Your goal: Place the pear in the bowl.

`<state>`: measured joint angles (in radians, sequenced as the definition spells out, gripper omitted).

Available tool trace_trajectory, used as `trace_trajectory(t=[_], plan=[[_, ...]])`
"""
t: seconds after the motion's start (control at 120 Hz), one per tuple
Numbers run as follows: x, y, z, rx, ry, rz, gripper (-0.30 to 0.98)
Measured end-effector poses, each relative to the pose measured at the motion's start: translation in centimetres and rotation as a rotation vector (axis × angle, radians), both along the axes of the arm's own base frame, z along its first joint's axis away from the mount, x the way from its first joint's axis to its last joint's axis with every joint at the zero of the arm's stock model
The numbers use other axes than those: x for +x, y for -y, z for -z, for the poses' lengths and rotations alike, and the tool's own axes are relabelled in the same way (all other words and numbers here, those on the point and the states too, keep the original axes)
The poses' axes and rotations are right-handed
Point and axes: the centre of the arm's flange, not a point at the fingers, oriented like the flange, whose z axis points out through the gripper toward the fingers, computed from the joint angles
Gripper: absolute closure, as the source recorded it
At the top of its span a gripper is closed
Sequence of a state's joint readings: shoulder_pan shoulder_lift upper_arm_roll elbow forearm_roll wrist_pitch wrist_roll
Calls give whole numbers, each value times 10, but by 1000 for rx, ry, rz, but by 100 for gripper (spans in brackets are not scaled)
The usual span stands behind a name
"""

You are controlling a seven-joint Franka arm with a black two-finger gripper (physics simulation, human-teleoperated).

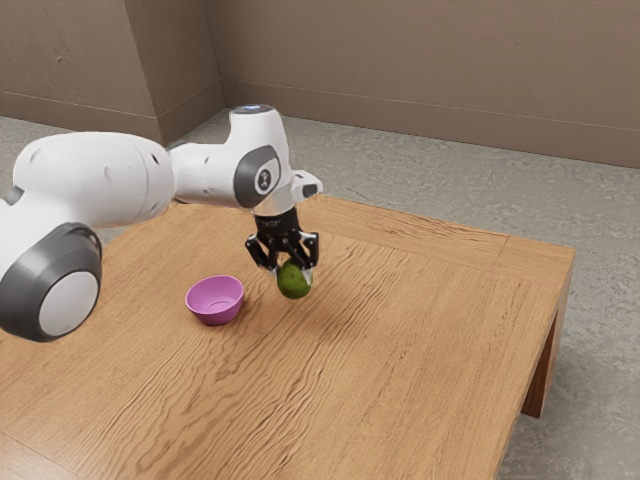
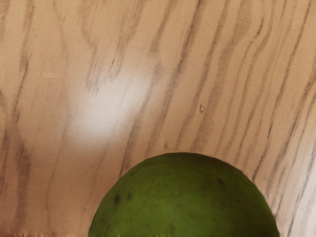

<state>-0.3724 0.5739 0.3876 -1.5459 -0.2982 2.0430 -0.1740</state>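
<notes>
Arm joint (image 1: 60, 290), ext. view, left edge, nearest cam. Tool (image 1: 291, 272), approx. mid-frame, grips pear (image 1: 294, 282) betw. fingers. Best: carry high over bowl (image 1: 215, 314), centre-left, align, lower, release gently.

Plain indoor room, exact type unclear, going by the rectangular light-brown wood-grained worktop (image 1: 400, 350), mottled grey hard-looking floor (image 1: 450, 180), flat taupe walls (image 1: 420, 50) and long brown baseboard (image 1: 400, 119).

I count one pear (image 1: 294, 281), one bowl (image 1: 217, 311), one table (image 1: 410, 350), one arm (image 1: 95, 180), one claw (image 1: 290, 270).
</notes>
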Motion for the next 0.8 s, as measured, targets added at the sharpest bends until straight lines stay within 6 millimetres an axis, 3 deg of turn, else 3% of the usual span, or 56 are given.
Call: trace_trajectory(t=[0.133,0.358,0.517,0.658,0.8], plan=[[-10,-54,-18,37,-39,-80,72],[-35,-121,-6,54,-131,-174,71],[-35,-136,-7,48,-125,-166,56],[-33,-137,-9,33,-111,-141,36],[-33,-136,-10,19,-102,-115,28]])
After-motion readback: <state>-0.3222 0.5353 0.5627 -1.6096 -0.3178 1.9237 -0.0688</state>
